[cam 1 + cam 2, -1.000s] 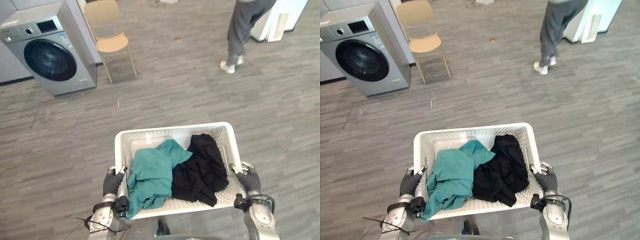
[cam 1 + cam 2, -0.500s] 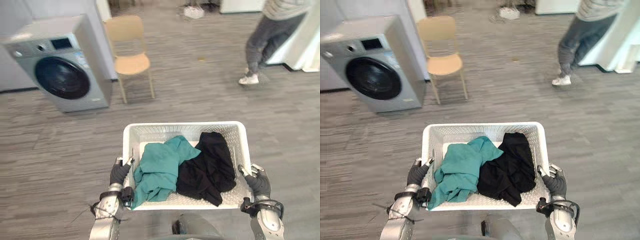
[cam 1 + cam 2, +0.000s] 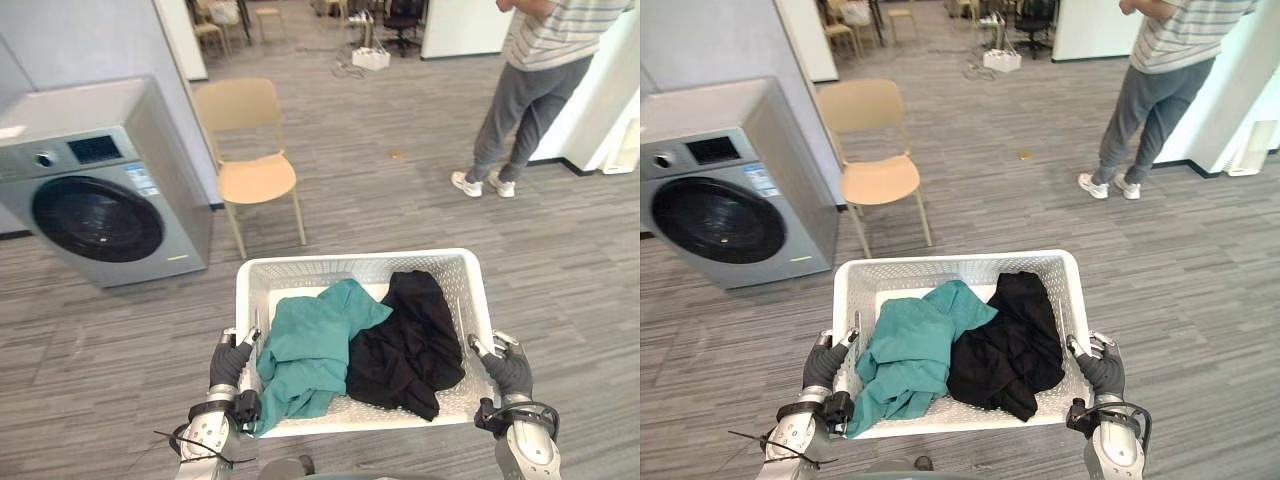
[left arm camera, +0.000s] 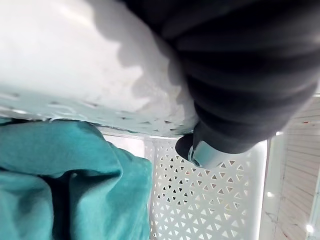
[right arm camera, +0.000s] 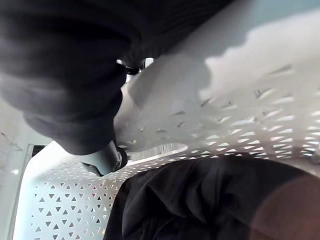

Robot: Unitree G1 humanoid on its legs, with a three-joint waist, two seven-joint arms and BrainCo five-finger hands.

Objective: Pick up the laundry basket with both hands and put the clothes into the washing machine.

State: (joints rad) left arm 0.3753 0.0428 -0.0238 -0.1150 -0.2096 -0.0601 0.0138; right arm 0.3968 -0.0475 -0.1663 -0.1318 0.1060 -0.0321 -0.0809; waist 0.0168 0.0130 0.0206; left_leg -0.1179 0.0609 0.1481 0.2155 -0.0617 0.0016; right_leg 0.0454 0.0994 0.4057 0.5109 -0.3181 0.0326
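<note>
The white laundry basket (image 3: pixel 360 262) lies with its long axis left to right. The left hand (image 3: pixel 229 365) grips its left short edge and the right hand (image 3: pixel 507 370) its right one. Inside, a teal garment (image 3: pixel 310 360) lies left and a black garment (image 3: pixel 405 340) right. The washing machine (image 3: pixel 95 200) stands far left.

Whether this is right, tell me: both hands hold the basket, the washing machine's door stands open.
Not quite. The left hand and right hand hold the basket, but the door of the washing machine stands shut, as the left eye view shows.
</note>
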